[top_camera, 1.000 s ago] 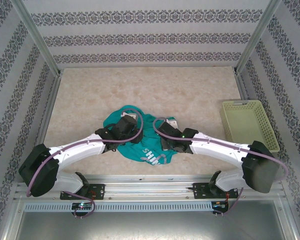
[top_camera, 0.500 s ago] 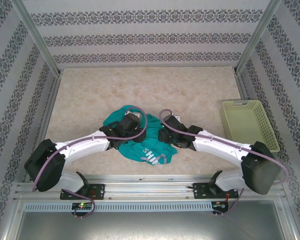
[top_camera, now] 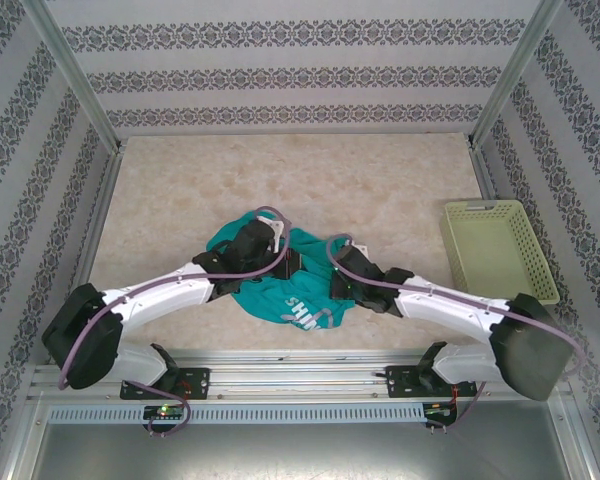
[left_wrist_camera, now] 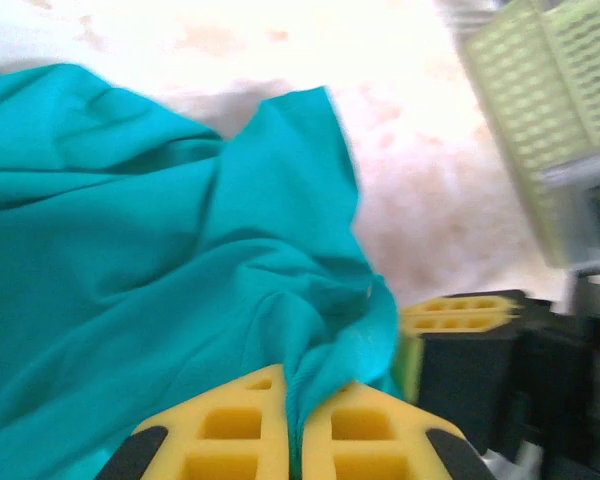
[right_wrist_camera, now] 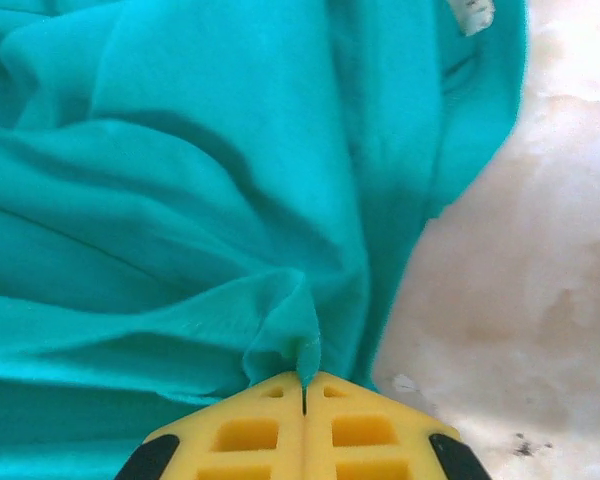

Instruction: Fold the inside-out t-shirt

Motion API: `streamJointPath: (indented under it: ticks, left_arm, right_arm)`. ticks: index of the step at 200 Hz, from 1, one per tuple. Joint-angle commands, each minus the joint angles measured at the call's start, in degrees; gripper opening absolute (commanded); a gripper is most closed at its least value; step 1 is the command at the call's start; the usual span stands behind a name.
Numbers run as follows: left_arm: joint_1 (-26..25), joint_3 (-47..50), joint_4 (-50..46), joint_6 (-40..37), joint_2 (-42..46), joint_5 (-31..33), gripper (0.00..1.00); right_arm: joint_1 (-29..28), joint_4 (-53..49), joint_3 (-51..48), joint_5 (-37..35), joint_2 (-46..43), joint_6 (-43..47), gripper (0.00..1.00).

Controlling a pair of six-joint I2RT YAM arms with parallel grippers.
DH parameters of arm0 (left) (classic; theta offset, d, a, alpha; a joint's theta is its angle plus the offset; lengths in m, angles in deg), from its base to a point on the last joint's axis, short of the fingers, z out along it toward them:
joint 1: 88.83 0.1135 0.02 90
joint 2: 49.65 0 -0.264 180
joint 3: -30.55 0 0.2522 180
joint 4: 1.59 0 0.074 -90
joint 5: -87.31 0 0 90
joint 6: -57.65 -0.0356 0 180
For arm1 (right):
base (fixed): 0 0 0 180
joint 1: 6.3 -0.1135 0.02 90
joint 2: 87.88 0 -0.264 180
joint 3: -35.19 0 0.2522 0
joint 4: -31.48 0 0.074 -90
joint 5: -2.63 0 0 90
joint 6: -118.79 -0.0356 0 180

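The inside-out t-shirt (top_camera: 280, 290) is a teal-green cloth bunched in a heap near the table's front edge, with white print showing on its near side. My left gripper (top_camera: 278, 262) is raised above the heap and is shut on a fold of the t-shirt (left_wrist_camera: 160, 250), pinched between its yellow fingers (left_wrist_camera: 230, 430). My right gripper (top_camera: 332, 282) is at the heap's right side, shut on a small ridge of the t-shirt (right_wrist_camera: 180, 180). A white neck tag (right_wrist_camera: 470, 12) shows at the cloth's far edge.
A pale yellow-green basket (top_camera: 497, 248) stands at the table's right edge, also seen as the basket (left_wrist_camera: 540, 130) in the left wrist view. Bare marbled tabletop (top_camera: 300, 180) stretches behind the heap. Patterned walls enclose the table on three sides.
Both grippers have closed on the cloth. The left gripper shifted slightly toward the heap's middle, and the right gripper stayed at the heap's right side.
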Motion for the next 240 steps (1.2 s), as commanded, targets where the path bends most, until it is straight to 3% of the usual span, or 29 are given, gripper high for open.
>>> streamJointPath:
  ticks: [1, 45, 76, 125, 148, 173, 196, 212, 240]
  left_arm:
    - [2.0, 2.5, 9.6, 3.9, 1.8, -6.2, 0.06]
    - [2.5, 4.0, 14.4, 5.5, -0.6, -9.6, 0.07]
    - [4.6, 5.5, 14.8, 6.6, -1.9, -8.5, 0.11]
    - [8.6, 7.9, 19.0, 9.8, -5.3, -10.8, 0.15]
    - [8.6, 7.7, 17.4, 8.6, -4.9, -10.1, 0.29]
    - [7.5, 6.4, 9.2, 4.1, -1.5, -5.8, 0.42]
    - [3.7, 3.0, -3.5, -2.4, 2.8, 4.3, 0.57]
    - [1.1, 0.6, -10.4, -5.6, 4.7, 10.5, 0.62]
    - [-1.2, -0.4, -14.9, -7.6, 7.4, 15.3, 0.68]
  right_arm:
    - [-0.7, 1.8, -4.6, -5.1, -2.4, 1.5, 0.0]
    - [-3.5, 9.7, -9.4, -6.2, -9.7, 5.7, 0.0]
    - [-3.8, 16.5, -14.3, -2.1, -20.6, 8.3, 0.0]
    - [-3.7, 19.8, -24.0, -1.1, -35.1, 8.8, 0.0]
    - [-3.6, 20.4, -25.3, -1.0, -38.0, 9.3, 0.0]
    - [-3.6, 21.6, -24.1, 0.8, -37.6, 10.9, 0.0]
    - [-3.6, 22.2, -21.6, 3.4, -35.7, 12.9, 0.0]
    - [-3.6, 22.3, -19.6, 4.9, -34.6, 13.8, 0.0]
    - [-3.8, 23.1, -15.4, 8.1, -32.3, 14.8, 0.0]
